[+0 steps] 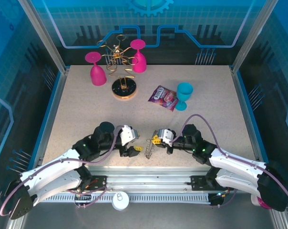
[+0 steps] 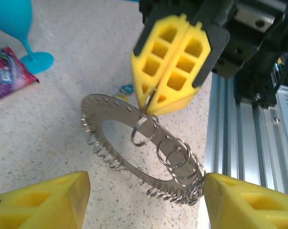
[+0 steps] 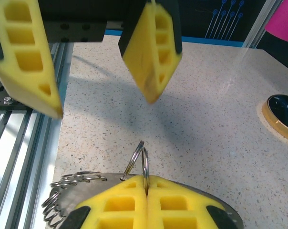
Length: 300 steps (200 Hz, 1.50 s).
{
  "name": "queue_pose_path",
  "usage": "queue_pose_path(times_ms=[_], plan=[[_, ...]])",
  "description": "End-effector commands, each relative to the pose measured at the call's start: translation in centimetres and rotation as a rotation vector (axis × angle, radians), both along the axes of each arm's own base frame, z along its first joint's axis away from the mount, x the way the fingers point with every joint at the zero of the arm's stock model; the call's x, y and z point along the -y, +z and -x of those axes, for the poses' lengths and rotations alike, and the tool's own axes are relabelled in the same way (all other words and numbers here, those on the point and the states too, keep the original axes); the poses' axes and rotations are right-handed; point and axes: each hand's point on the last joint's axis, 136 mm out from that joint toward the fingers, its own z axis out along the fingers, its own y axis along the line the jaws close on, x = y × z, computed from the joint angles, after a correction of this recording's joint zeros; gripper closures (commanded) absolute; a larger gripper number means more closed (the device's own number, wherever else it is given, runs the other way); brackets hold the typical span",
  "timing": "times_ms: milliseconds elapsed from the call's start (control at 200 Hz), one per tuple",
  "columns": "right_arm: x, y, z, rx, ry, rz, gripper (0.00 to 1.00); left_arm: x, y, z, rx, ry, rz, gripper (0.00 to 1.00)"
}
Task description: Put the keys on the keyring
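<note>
Left wrist view: you see the keyring [image 2: 116, 164] mid-frame, tilted, with small wire loops [image 2: 175, 155] strung along its rim.
Keyring from above: you find it [image 1: 150, 149] in the lower middle of the frame, tipped up on edge between the two grippers.
Right gripper [image 2: 151, 106]: its yellow fingers [image 3: 175, 202] are pressed tight together, pinching one wire loop at the keyring's upper rim.
Left gripper [image 2: 145, 179]: its fingers [image 3: 27, 57] stand well apart and hold nothing; the keyring lies just ahead of them.
Table [image 1: 215, 119]: you have a snack packet [image 1: 163, 98] and a teal goblet [image 1: 184, 95] right of centre.
Upper left: two pink goblets [image 1: 96, 69] flank a gold wire stand [image 1: 118, 55].
</note>
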Motion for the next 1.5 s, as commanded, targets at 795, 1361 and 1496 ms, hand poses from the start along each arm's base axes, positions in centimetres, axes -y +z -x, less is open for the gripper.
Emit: queue_pose_path(times_ms=[795, 1361, 1496], plan=[[-1.6, 2.2, 0.3, 0.078, 0.045, -0.013, 1.00, 2.5, 0.4, 1.5, 0.009, -0.235, 0.002, 0.43], [-1.0, 2.1, -1.1, 0.068, -0.054, 0.014, 1.00, 2.1, 1.1, 5.3, -0.006, -0.383, 0.038, 0.60], [-1.1, 2.6, -0.1, 0.065, -0.007, -0.011, 1.00, 1.6, 1.5, 3.2, 0.098, -0.263, 0.020, 0.61]])
